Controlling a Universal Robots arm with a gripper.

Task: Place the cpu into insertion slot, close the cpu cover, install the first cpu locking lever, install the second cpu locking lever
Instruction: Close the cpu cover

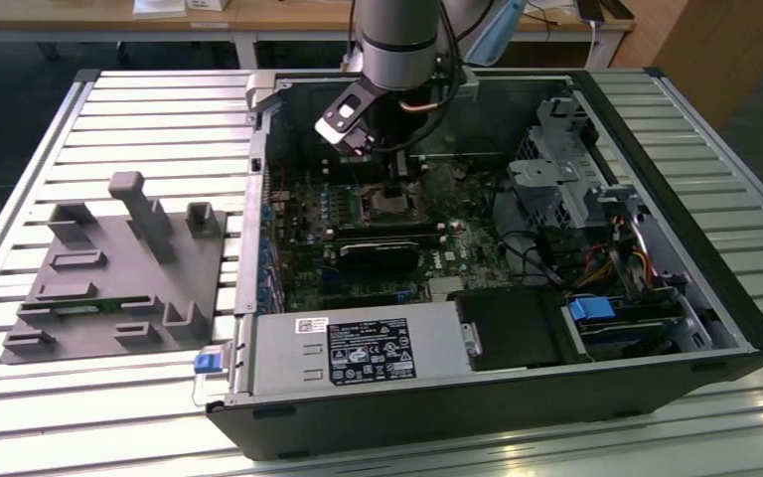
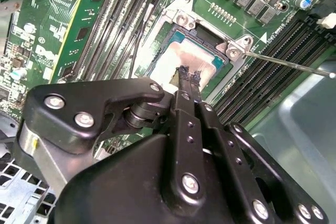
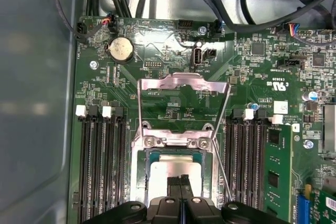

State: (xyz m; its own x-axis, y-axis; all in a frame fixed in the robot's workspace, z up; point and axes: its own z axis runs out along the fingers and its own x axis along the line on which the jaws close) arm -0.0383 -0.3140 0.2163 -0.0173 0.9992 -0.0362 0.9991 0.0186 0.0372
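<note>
- My hand [image 2: 187, 72] is pressed together: the two thin black fingers lie against each other with no gap, and they pinch nothing.
- The tip of the hand stands on, or just above, the middle of the chip [image 2: 181, 56]; I cannot tell if it really touches. I judge that the shut fingers serve here as one blunt point, to press on the flat top and not to grip it.
- The chip lies flat inside the socket [image 3: 173, 153], silver top up, and the dark border of the socket shows around it. So I judge that the first step, putting the chip in, is done or nearly done.
- The cover [image 3: 184, 81] is not closed. In the first wrist view the thin silver frame is swung back from its hinge, away from the socket and over the green board [image 3: 157, 40], so the chip is reachable from above.
- One locking lever [image 2: 289, 64], a thin steel rod, sticks out free beside the socket, over the long black memory slots [image 2: 252, 93]; it is not hooked down. The second lever I cannot make out surely.
- In the exterior view my arm [image 1: 401, 40] reaches down into the open computer case [image 1: 488, 412]. The case lies on its side on the slatted desk [image 1: 156, 99], so the board faces up to me.
- A grey holder block [image 1: 116, 268] sits on the desk at the exterior view's left, apart from the case.
</note>
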